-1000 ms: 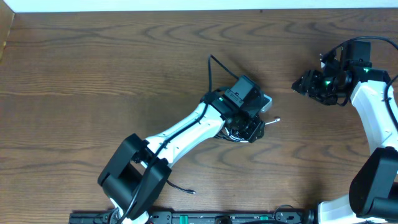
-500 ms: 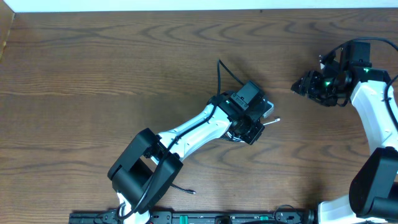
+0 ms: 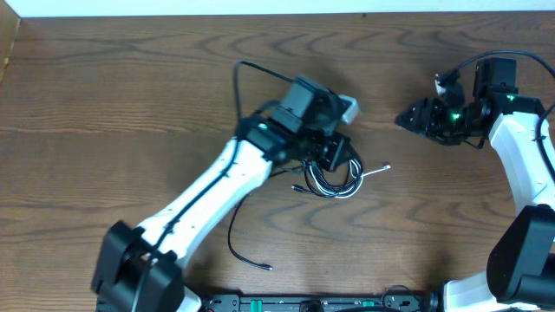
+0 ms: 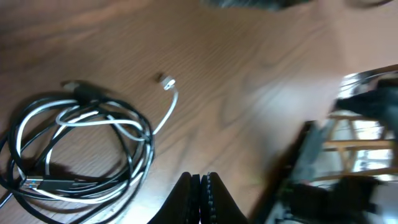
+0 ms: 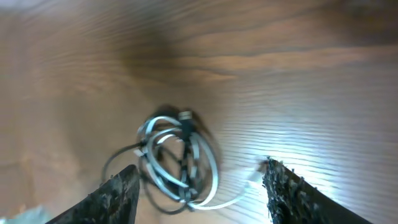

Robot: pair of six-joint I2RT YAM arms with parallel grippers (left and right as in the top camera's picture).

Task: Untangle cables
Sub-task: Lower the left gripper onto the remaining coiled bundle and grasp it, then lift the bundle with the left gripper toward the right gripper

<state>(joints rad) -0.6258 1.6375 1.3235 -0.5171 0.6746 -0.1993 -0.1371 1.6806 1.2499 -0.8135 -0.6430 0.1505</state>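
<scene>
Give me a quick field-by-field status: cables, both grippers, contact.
cables: black cable and white cable coiled together in one bundle on the table
white plug: sticks out of the bundle, lying on the wood
left gripper: fingers shut, empty, beside the bundle
right gripper: open, hovering apart from the bundle
contact: neither gripper touches the cables
tangle: not yet separated
</scene>
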